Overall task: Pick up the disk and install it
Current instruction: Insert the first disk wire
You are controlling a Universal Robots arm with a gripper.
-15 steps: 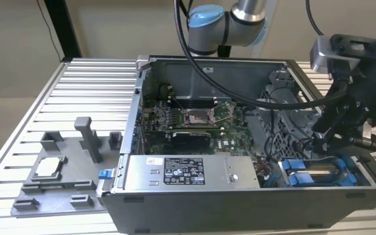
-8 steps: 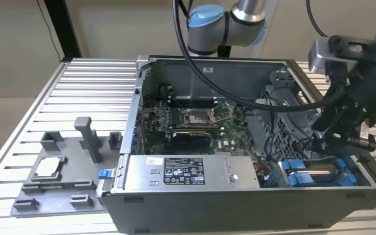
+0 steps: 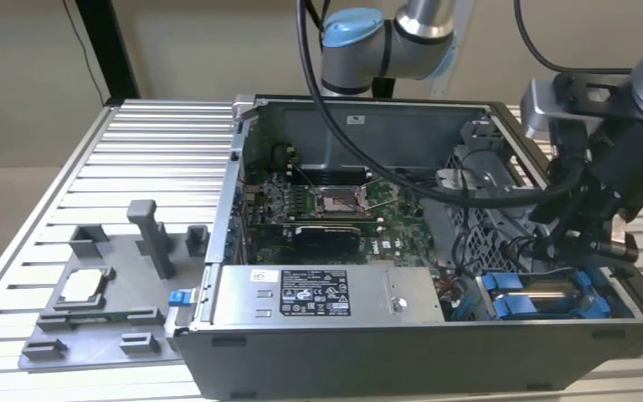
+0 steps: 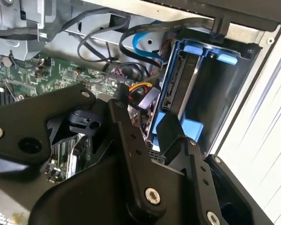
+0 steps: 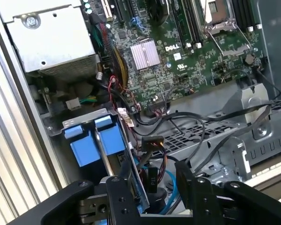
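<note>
The disk [image 3: 551,295] sits in the drive bay at the front corner of the open computer case [image 3: 411,356], on the exterior view's right. It is silver-grey metal framed by a bright blue bracket. My gripper [image 3: 581,251] hangs just above it, its black fingers open. In both wrist views the disk [image 4: 178,86] [image 5: 107,140] stands on edge in the bay, and its edge lies beyond the gripper's black fingers [image 4: 159,136] [image 5: 145,206]. It is not clamped.
A large silver box with a white label [image 3: 311,293] lies beside the bay. Black and coloured cables [image 5: 178,136] cross near the disk, over the green motherboard [image 3: 333,209]. On the exterior view's left, a grey fixture plate [image 3: 110,310] carries a small square chip [image 3: 84,285].
</note>
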